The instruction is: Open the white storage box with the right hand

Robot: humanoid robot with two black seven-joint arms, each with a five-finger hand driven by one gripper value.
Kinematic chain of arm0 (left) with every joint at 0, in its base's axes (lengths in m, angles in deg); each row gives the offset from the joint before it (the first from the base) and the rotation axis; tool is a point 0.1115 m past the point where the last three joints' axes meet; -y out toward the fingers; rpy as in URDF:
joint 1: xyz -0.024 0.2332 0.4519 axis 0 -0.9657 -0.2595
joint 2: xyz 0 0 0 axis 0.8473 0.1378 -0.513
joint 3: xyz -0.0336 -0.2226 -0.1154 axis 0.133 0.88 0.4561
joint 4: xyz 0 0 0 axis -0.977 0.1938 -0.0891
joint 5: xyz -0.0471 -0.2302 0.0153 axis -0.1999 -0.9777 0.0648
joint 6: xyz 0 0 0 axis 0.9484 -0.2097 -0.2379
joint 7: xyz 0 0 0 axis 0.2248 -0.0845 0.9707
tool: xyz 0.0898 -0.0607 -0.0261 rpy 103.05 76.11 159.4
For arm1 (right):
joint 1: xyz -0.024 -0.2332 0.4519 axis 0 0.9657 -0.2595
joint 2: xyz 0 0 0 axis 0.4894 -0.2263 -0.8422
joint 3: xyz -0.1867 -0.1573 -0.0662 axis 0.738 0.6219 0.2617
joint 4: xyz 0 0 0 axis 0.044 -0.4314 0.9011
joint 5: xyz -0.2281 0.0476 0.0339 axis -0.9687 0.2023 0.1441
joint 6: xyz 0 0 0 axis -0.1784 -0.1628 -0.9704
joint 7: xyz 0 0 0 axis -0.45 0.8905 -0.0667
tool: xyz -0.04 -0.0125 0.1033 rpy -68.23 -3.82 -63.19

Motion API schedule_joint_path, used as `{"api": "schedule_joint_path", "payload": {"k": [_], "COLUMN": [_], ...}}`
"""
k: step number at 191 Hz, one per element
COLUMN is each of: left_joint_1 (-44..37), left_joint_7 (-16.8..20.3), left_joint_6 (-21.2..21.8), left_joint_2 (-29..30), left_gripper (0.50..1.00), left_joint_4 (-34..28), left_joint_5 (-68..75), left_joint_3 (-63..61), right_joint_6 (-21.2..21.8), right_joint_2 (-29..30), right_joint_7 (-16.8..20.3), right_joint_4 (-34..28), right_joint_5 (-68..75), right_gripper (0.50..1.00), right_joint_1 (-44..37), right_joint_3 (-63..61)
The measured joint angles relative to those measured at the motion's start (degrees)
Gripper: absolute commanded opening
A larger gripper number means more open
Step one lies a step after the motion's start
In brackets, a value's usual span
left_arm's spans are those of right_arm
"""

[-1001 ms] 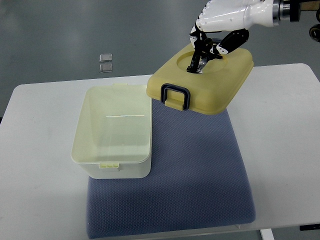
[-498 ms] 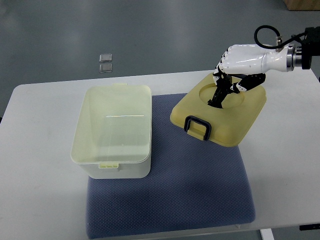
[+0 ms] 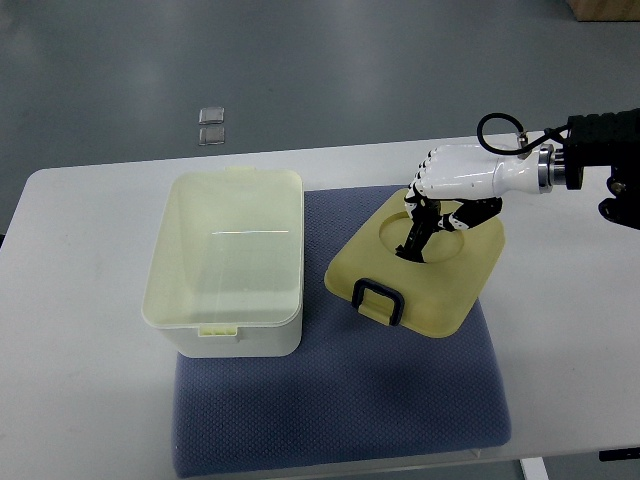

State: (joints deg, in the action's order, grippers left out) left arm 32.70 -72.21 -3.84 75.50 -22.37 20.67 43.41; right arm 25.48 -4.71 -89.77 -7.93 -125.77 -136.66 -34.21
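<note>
One yellow lid (image 3: 420,270) is sitting lower and further left than half a second ago, lying on the blue woven mat (image 3: 400,390) at centre right. The right hand (image 3: 440,195) is opening its fingers in the lid's round recess, letting go of it. The open white storage box (image 3: 228,262) is standing left of centre, glossy and rectangular

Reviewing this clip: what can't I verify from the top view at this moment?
- Whether the lid rests fully on the mat: the steep view hides its underside.
- What the right hand fingertips touch inside the lid's recess: the hand covers it.
- The two small floor items: too small to identify.
- Left arm: out of frame.
</note>
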Motion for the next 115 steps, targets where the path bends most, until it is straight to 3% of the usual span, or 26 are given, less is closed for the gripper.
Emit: {"api": "schedule_joint_path", "payload": {"k": [18,24,87,115], "left_joint_1": [0.0,0.0,0.0,0.0], "left_joint_7": [0.0,0.0,0.0,0.0], "left_joint_6": [0.0,0.0,0.0,0.0], "left_joint_2": [0.0,0.0,0.0,0.0], "left_gripper": [1.000,1.000,1.000,1.000], "left_joint_4": [0.0,0.0,0.0,0.0], "left_joint_5": [0.0,0.0,0.0,0.0], "left_joint_3": [0.0,0.0,0.0,0.0], "right_joint_6": [-0.1,-0.1,0.6,5.9], "right_joint_2": [0.5,0.6,0.4,-0.2], "right_joint_7": [0.0,0.0,0.0,0.0], "right_joint_4": [0.4,0.4,0.5,0.5], "right_joint_5": [0.4,0.5,2.2,7.6], "right_gripper": [0.917,0.926,0.928,0.928], "right_joint_1": [0.8,1.0,1.1,-1.0], "right_joint_3": [0.0,0.0,0.1,-0.1]}}
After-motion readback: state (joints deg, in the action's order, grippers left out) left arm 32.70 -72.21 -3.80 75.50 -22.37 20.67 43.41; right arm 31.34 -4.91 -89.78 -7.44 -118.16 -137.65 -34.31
